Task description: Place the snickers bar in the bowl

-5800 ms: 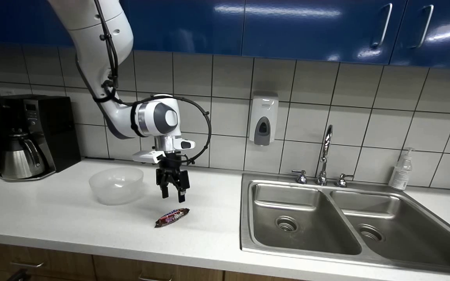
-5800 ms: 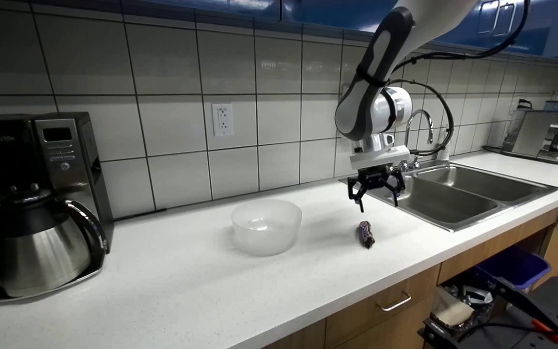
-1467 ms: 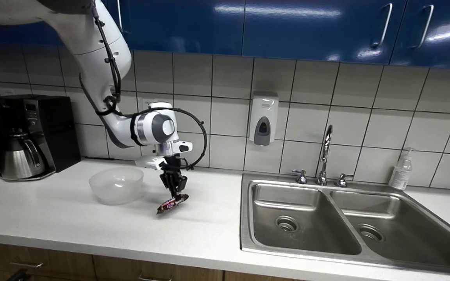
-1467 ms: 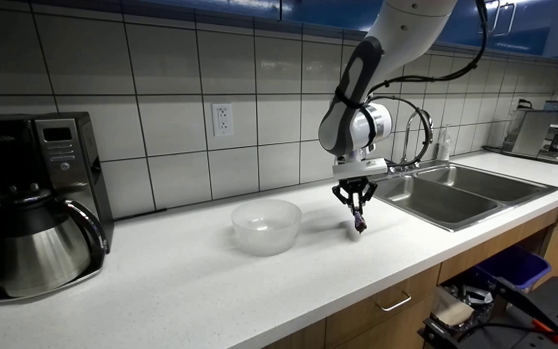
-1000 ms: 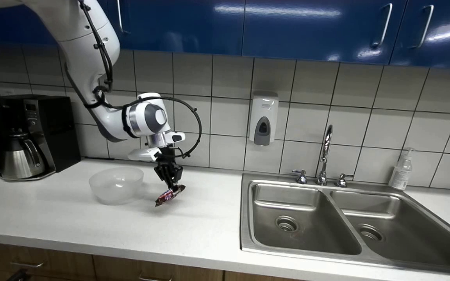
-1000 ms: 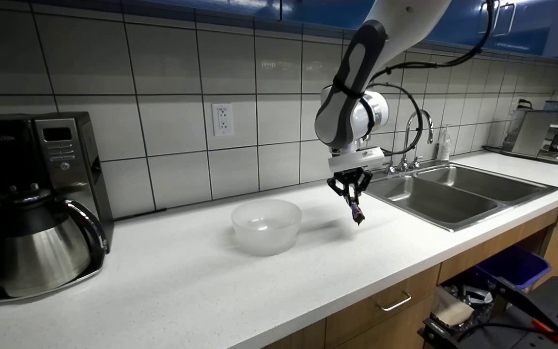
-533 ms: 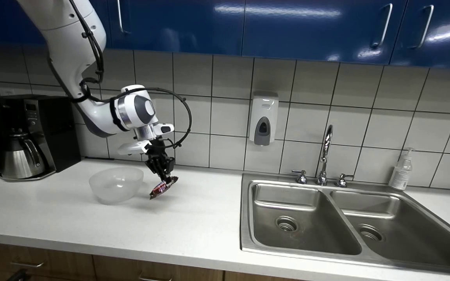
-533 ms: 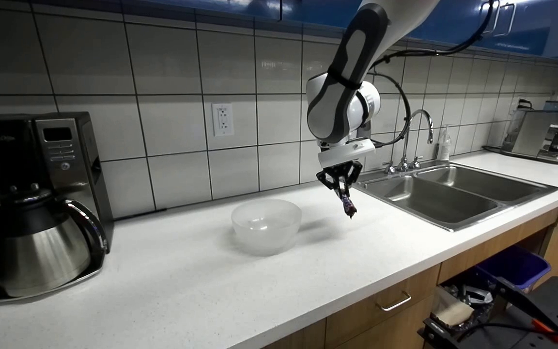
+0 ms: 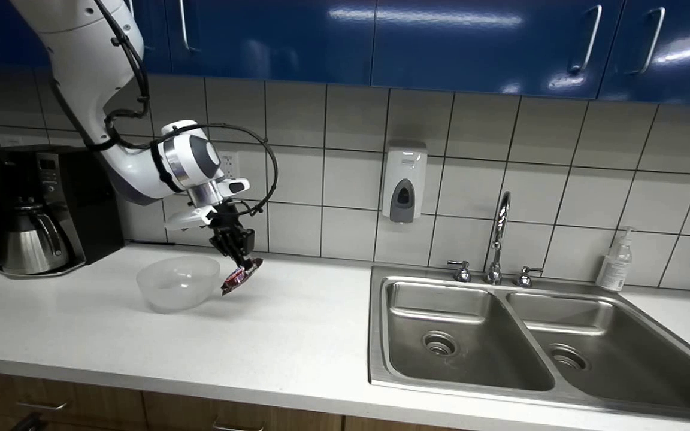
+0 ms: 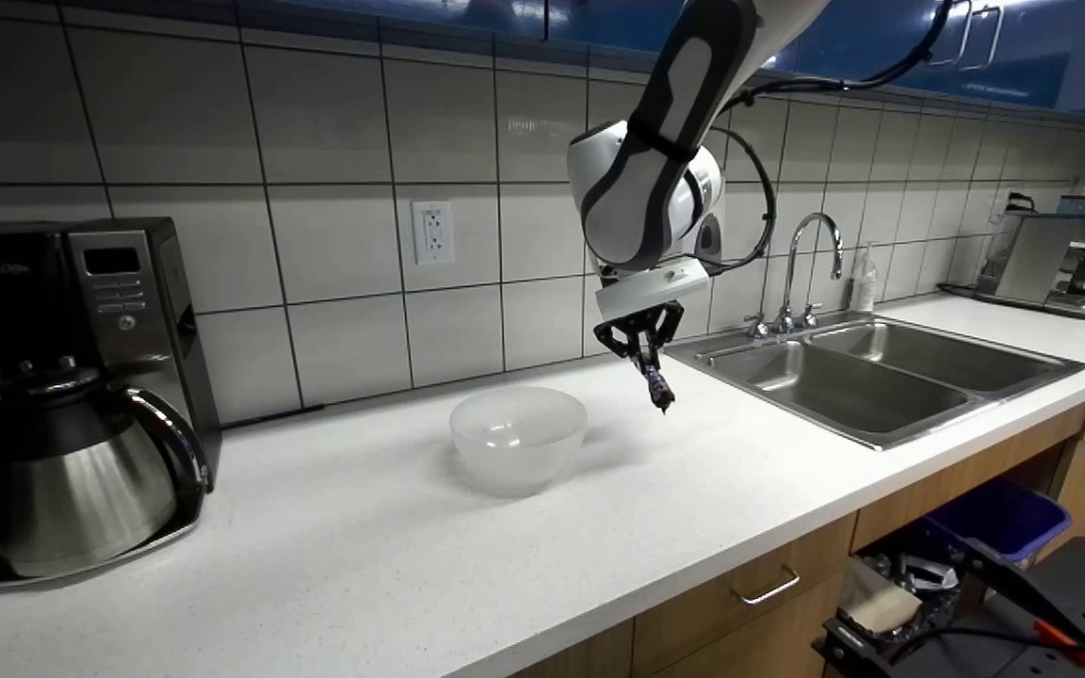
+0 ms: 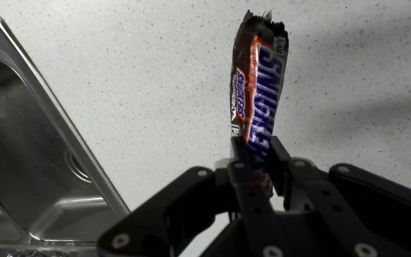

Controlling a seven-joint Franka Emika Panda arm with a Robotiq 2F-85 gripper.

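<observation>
Snickers bar (image 11: 257, 89), one, lifted: we are pinching it in the Robotiq gripper (image 11: 258, 150); placement pending, translucent bowl (image 9: 170, 298), nine o'clock from it in an exterior view.

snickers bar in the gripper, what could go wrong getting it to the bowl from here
The snickers bar looks gripped off its middle, the longer part sticking out past the gripper, so it might swivel or slip.
The bar is beside the bowl, not over it; carried across too low, an end could knock the bowl. The clearance is hard to judge.
Only a faint edge of the bowl shows in the wrist view, so a drop aimed from there might miss.
</observation>
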